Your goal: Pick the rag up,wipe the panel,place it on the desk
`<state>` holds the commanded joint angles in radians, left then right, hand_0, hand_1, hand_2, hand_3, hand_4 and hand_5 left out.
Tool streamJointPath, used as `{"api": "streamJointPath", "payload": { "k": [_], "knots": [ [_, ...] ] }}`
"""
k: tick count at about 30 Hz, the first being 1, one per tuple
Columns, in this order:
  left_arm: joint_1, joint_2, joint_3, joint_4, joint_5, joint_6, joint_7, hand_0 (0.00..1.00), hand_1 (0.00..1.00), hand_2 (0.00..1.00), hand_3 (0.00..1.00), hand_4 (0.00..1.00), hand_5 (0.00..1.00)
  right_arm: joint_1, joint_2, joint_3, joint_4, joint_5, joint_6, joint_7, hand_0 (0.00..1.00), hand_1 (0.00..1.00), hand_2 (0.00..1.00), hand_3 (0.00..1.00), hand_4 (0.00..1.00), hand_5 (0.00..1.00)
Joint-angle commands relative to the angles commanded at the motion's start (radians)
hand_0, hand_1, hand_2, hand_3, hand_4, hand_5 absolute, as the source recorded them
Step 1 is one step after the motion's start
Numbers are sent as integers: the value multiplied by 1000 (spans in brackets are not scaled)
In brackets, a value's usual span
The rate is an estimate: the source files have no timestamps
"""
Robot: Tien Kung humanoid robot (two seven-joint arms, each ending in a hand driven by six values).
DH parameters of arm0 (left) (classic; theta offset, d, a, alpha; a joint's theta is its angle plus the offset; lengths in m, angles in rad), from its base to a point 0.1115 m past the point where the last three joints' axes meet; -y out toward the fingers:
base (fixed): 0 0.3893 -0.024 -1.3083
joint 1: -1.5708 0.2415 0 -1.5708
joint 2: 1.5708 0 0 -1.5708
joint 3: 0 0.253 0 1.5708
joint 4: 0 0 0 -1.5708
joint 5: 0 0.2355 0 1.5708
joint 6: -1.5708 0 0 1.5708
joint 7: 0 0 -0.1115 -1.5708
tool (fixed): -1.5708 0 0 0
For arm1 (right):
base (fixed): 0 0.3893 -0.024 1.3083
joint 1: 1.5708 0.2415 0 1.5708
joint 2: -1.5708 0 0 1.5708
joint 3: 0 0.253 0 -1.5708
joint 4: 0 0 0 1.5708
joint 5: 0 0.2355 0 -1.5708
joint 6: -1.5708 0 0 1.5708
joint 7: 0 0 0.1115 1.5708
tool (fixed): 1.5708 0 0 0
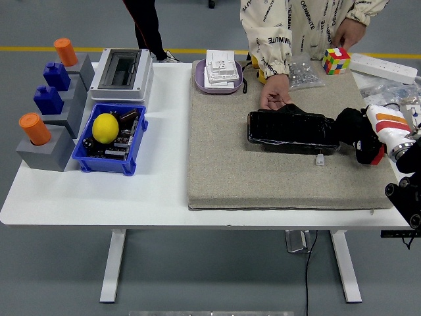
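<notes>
— While the person's hand (274, 99) rests at the panel's (289, 129) upper left corner, where's the rag (355, 131)?

— Right of centre, at the panel's right end, gripped in the right robot hand (368, 139) (over the mat (263, 178) on the worktop (99, 197)).

One head view only, high on the robot's side, looking forward and down across the table (164, 197). Its near edge runs below the middle; the floor shows below it and beyond. The right hand (360, 135) enters from the right edge.

Rag visible in right robot hand (356, 133)
</notes>
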<state>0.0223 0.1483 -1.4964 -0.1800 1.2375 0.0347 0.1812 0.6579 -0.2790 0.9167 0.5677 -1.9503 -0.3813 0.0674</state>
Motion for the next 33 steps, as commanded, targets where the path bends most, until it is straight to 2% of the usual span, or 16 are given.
{"api": "streamJointPath", "payload": {
  "k": [7,17,21,24,27,33],
  "knots": [
    [0,0,3,0,-1,0,-1,646,692,734,564,595,467,-12,-18,19,1,-4,1,-1,208,320,392,394,973,11],
    [5,6,-4,0,7,-1,-1,644,692,733,565,596,468,-26,-7,80,0,-24,3,-23,208,321,393,394,973,10],
    [7,7,-7,0,10,-1,-1,645,692,734,565,597,469,-29,-14,86,0,-45,-19,-75,210,321,393,395,974,10],
    [7,9,-10,0,14,-1,-1,645,692,734,565,597,469,-28,-16,81,6,-60,-45,-144,210,321,393,395,974,10],
    [5,12,-11,0,15,-1,-2,645,692,734,565,596,468,-26,-13,64,17,-60,-58,-229,209,321,393,394,973,10],
    [3,11,-7,0,12,-2,-3,645,693,733,565,596,468,-26,-4,22,35,-14,-67,-312,210,319,391,391,971,12]
  ]
}}
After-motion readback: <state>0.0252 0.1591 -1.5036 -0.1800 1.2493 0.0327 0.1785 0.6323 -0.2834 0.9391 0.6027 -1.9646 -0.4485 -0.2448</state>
